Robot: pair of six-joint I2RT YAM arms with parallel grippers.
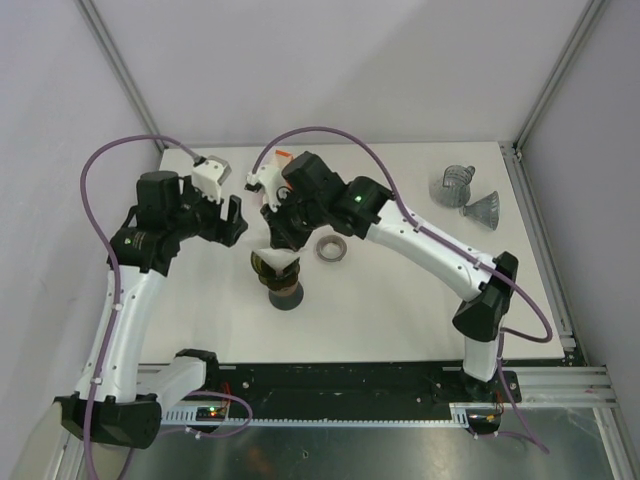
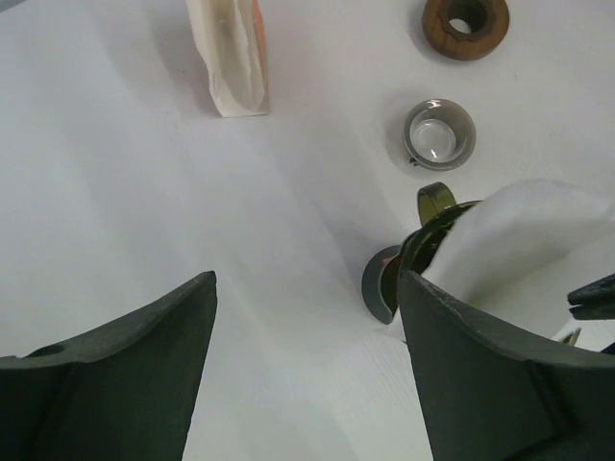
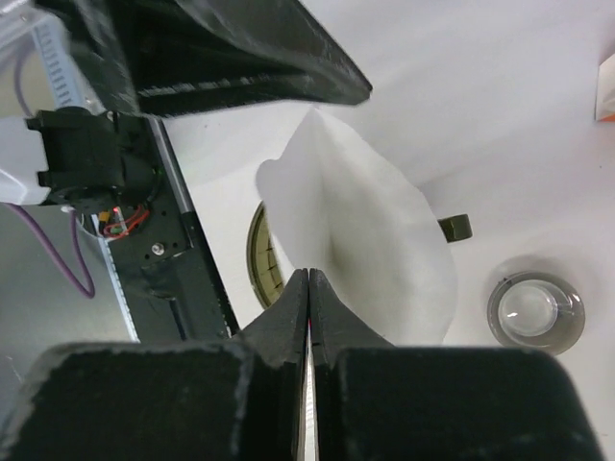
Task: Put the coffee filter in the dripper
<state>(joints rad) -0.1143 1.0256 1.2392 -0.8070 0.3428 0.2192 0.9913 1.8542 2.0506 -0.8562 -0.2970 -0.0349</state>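
Right gripper jaws shut, empty, at coffee filter, seated in dripper. Left gripper jaws wide, empty. Wooden ring beyond dripper: left wrist only.

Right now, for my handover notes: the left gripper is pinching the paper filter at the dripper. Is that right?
Not quite: neither gripper pinches the paper filter at the dripper; the right gripper's fingers are closed and empty over the paper. The right wrist view shows it. The left gripper is open beside the dripper and holds nothing.
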